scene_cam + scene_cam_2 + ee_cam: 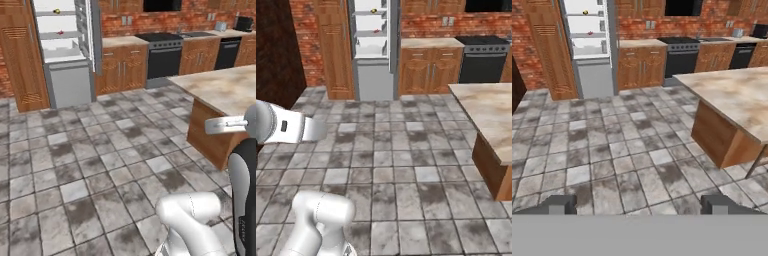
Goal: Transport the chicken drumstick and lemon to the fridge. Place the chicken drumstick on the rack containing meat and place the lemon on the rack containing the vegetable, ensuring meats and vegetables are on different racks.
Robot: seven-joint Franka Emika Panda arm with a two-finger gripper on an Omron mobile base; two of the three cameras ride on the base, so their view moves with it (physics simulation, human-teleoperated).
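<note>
gripper (637,206) standing wide, holding nothing | lemon (585,12) unseen | probably light, firm, slick, rolling; taking it across the middle | drumstick unseen

you face the fridge (70,55) across a wide stretch of tiled floor (90,165), its door (90,30) swung open on the right; the vegetable sits on the upper rack, and the meats (60,33) lie on the shelf (59,35) just below, with a drawer (62,51) under that. a tall cabinet (22,55) stands just left of the fridge, while to its right a run of base cabinets (122,67) leads along the back wall to the stove (162,57) and further cabinets beyond. the island counter (225,95) lies near you on the right, well apart from the fridge.
</note>
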